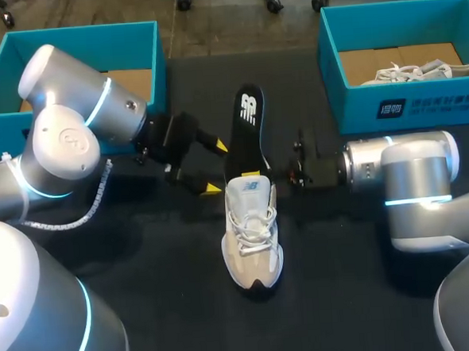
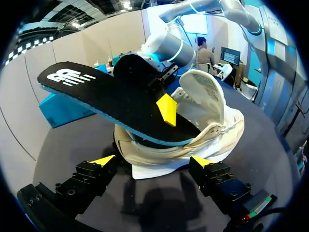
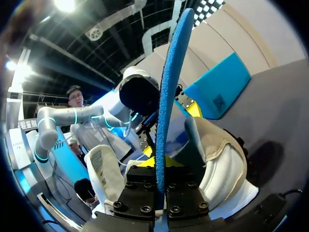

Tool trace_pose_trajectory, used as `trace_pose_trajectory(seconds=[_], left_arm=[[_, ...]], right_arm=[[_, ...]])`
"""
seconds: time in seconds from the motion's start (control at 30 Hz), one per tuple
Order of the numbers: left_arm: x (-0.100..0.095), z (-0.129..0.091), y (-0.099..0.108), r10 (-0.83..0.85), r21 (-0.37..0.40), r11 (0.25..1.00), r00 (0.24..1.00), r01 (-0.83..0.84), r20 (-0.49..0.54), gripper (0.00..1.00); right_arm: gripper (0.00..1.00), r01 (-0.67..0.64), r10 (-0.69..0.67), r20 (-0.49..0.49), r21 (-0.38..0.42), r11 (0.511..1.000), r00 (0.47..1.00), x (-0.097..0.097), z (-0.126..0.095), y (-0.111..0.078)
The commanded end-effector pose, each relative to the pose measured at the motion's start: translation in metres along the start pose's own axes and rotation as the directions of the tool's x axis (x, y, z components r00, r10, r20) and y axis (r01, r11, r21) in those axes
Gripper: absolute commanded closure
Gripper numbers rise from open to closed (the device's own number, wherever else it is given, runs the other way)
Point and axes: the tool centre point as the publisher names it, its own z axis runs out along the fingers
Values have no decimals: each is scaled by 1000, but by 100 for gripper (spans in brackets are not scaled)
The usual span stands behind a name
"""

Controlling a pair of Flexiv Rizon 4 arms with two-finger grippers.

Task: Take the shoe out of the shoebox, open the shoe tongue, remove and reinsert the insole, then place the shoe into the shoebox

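**A:** Widest view first: a dark table (image 1: 160,259), with the left arm (image 1: 65,138) in from the left and the right arm (image 1: 414,176) in from the right. Both meet near the middle.

**B:** And there are two teal boxes along the far edge! The left shoebox (image 1: 131,40) sits behind the left arm. The right shoebox (image 1: 389,106) has a second white shoe (image 1: 419,70) lying in it.

**A:** The shoe (image 1: 252,230) stands on the table at centre, outside both boxes. Its toe points to the near side and its tongue (image 2: 203,92) is lifted open.

**B:** Look at the black insole (image 1: 250,123)! One end is down in the shoe's opening, and the rest slants up and away to the far side.

**A:** The right gripper (image 1: 257,175) is clenched on that insole just above the heel, one finger on each face.

**B:** The left gripper (image 1: 215,168) is released, fingers spread wide, just left of the heel and gripping nothing.
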Motion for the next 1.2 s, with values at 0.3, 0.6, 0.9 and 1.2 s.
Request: trace_pose_trajectory(seconds=[0.3, 0.6, 0.9, 1.2], left_arm=[[-3, -1, 2, 0, 2, 1000, 1000, 0, -8, 0], [-4, -3, 2, 1, 1, 1000, 1000, -1, -10, 0], [1, -3, -1, 9, -2, 1000, 1000, -9, -13, 0], [4, -2, -5, 15, 1, 1000, 1000, -15, -19, 0]], right_arm=[[75, 75, -75, 49, -3, 997, 996, 11, 3, 13], [69, 121, -122, 58, 11, 993, 991, 15, 3, 27], [100, 84, -88, 55, 68, 994, 995, 6, 0, 32], [100, 4, -10, 68, 89, 996, 998, 3, -2, 14]])
